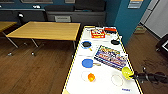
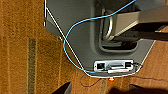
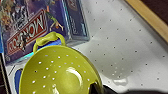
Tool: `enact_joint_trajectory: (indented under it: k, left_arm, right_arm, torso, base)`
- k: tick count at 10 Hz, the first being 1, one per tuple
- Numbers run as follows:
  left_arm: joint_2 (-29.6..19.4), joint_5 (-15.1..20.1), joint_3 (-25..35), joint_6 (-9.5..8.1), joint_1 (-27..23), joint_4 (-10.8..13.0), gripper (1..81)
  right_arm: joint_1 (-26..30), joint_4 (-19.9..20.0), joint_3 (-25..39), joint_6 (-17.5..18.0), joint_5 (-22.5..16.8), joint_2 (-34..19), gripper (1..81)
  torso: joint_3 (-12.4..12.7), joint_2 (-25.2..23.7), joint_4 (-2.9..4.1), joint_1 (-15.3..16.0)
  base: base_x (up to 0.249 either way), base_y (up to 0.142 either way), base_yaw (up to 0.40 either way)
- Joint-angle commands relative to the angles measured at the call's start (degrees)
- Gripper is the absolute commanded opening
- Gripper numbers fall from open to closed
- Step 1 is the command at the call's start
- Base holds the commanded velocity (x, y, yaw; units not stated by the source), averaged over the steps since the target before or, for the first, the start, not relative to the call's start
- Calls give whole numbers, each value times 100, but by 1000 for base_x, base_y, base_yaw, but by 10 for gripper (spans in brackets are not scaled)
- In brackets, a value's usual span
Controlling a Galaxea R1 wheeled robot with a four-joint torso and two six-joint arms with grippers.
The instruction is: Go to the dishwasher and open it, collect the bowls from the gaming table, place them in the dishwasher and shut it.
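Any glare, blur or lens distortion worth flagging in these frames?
Head view: soft throughout, and the gaming table edges lean from the wide lens. Right wrist view: a bright highlight sits inside the yellow-green bowl, a pale sheen on the white top beside it, board-game box smeared. Left wrist view: blue cable fairly crisp, floor evenly lit.

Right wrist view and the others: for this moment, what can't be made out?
- Right gripper: in the right wrist view its dark fingers show only in part, at the rim of the yellow-green perforated bowl with a loop handle; in the head view they are too small, so the grip is unclear.
- Left gripper: its dark tips are cut off by the left wrist view's edge.
- Colourful board game box: print is blurred in the head view.
- Long white-topped table: its near end is cut off.
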Motion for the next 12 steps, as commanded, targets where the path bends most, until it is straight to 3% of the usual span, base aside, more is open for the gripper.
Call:
enact_joint_trajectory:
  k: [1,3,4,6,8,9,11,12]
  left_arm:
    - [-72,372,33,-4,58,23,811]
    - [-46,372,50,-4,32,40,811]
    - [-37,372,50,-4,23,49,811]
    - [-37,372,50,-4,23,58,811]
    - [-116,363,103,-13,23,40,811]
    - [-255,363,328,-13,15,40,811]
    - [-894,345,1388,-13,-3,15,811]
    - [-1307,302,1978,-13,-30,5,811]
  right_arm:
    - [1027,-959,1576,10,-1436,-2050,10]
    - [861,-1235,2439,-60,-1668,-3205,10]
    - [746,-1289,2879,-401,-1669,-3768,10]
    - [387,-1289,3522,-851,-1756,-4438,10]
    - [-246,-1228,3919,-1142,-1818,-4651,10]
    - [-736,-1236,4136,-1273,-1680,-4712,10]
    - [-1897,-1315,4287,-1448,-636,-4765,10]
    - [-2495,-1298,4341,-1789,-33,-4738,10]
  torso:
    - [0,0,0,0]
    - [0,2,0,0]
    - [0,2,0,0]
    - [0,2,0,0]
    - [0,2,0,0]
    - [0,0,0,-2]
    - [0,0,0,-2]
    - [0,0,0,-2]
  base:
    - [0,0,0]
    - [0,0,0]
    - [0,0,0]
    - [0,0,0]
    - [0,0,0]
    - [0,0,0]
    - [0,0,0]
    - [0,0,0]
